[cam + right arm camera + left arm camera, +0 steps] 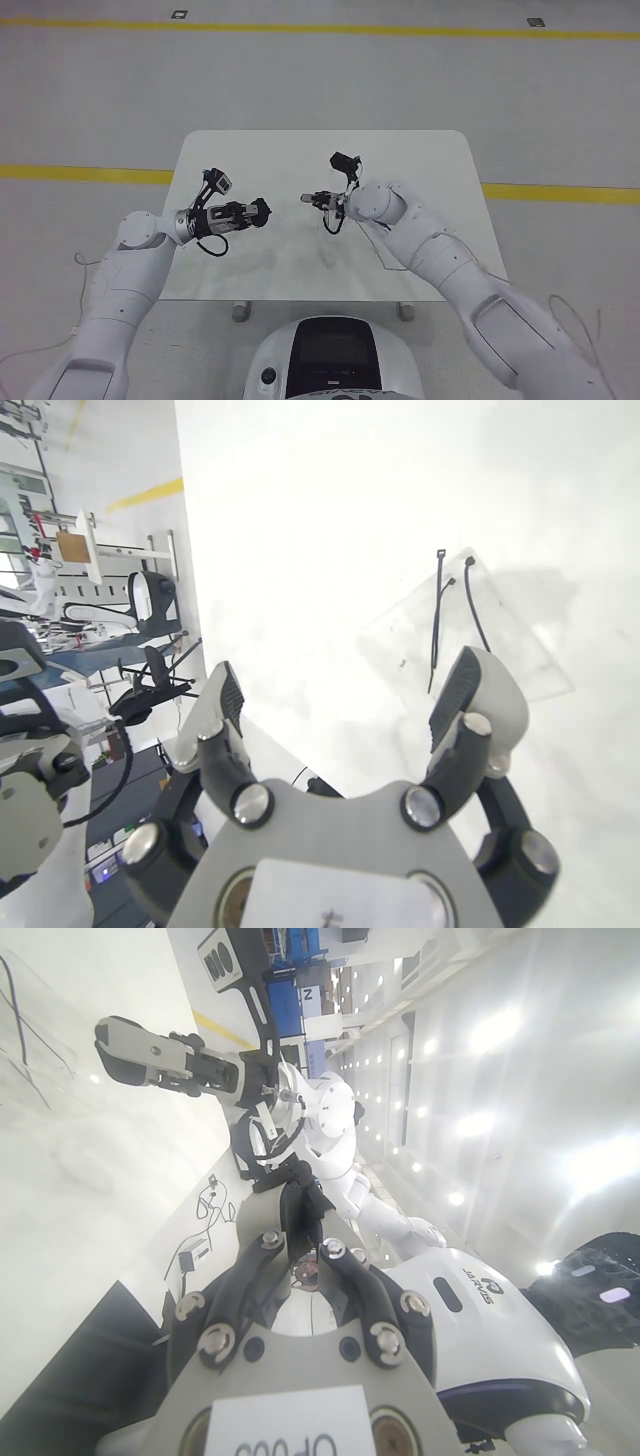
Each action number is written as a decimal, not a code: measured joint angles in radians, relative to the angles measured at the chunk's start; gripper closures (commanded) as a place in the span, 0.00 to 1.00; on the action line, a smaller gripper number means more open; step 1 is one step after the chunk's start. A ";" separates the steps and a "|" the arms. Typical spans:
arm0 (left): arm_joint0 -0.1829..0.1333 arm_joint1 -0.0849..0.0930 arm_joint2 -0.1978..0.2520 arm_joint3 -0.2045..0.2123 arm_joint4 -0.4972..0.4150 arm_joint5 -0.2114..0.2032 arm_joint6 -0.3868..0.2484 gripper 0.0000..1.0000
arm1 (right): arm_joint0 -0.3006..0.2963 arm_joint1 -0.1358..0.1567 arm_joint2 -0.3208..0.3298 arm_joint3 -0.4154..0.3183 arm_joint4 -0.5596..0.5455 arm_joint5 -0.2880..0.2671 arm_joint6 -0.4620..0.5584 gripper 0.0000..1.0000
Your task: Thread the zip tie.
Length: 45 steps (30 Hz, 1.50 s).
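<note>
Nearby, zip ties [437, 615] atop clear sheet [520, 640]

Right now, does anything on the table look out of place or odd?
Nothing spilled or broken. One oddity: two zip ties lie crossed on the clear sheet, overlapping along their tails, beside a third zip tie lying apart. Picking one may drag the other. The right gripper is open above the table, holding nothing.

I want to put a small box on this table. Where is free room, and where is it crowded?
Free: the far strip of the table beyond both grippers, from corner to corner. Crowded: the middle, where the left gripper and the right gripper face each other, and the clear sheet under the zip ties.
</note>
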 measured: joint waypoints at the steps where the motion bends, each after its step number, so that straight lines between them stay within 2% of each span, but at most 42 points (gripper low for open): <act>1: 0.000 0.000 0.000 0.000 0.000 0.000 0.000 1.00 | -0.002 -0.001 -0.002 -0.001 -0.007 0.004 -0.001 0.00; 5: 0.000 0.000 0.000 0.000 0.000 0.000 0.000 1.00 | 0.003 -0.006 -0.018 0.003 -0.037 0.020 0.012 0.00; 14: 0.000 0.000 0.000 0.000 0.000 0.000 0.000 1.00 | -0.018 -0.002 -0.012 -0.014 -0.069 0.009 -0.020 0.00; 15: 0.000 0.000 0.000 0.000 0.000 0.000 0.000 1.00 | -0.020 -0.002 -0.011 -0.017 -0.075 0.006 -0.021 0.09; 17: 0.000 0.000 0.000 0.000 0.000 0.000 0.000 1.00 | -0.025 0.000 -0.007 -0.024 -0.086 -0.004 -0.022 0.41; 18: 0.000 0.000 0.000 0.000 0.000 0.000 0.000 1.00 | -0.026 0.000 -0.006 -0.026 -0.092 -0.006 -0.024 0.53; 23: 0.000 0.000 0.000 0.000 0.000 0.000 0.000 1.00 | -0.036 0.000 -0.002 -0.039 -0.118 0.001 -0.030 0.59; 30: 0.000 0.000 0.000 0.000 0.000 0.000 0.000 1.00 | -0.046 -0.006 -0.006 -0.042 -0.163 0.034 -0.062 0.75; 37: 0.000 0.000 0.000 0.000 0.000 0.000 0.000 1.00 | -0.052 -0.016 -0.012 -0.026 -0.192 0.053 -0.082 0.76; 45: 0.000 0.000 0.000 0.000 0.000 0.000 0.000 1.00 | -0.041 -0.039 -0.029 0.027 -0.219 0.075 -0.113 0.77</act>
